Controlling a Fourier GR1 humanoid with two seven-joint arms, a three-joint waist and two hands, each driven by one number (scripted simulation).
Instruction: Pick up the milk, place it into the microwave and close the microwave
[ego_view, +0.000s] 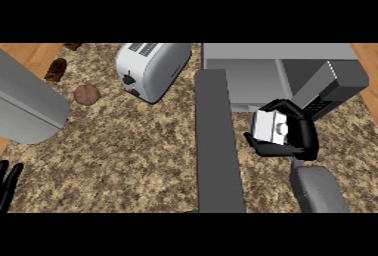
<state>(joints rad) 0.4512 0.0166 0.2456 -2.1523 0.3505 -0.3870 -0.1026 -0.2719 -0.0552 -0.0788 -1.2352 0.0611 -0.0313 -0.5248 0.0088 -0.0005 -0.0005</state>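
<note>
Right hand (299, 137), fingers curled round the milk (269, 125), holds the carton above the table (133, 150) just before the open microwave (255, 75), whose door (218, 145) stands swung out to the carton's left. By the look of it the pick-up is done and the placing is in hand: the next move calls for carrying the milk forward into the cavity, letting go, then swinging the door shut. Left hand (9, 180) rests open at the lower left edge, well apart.
</note>
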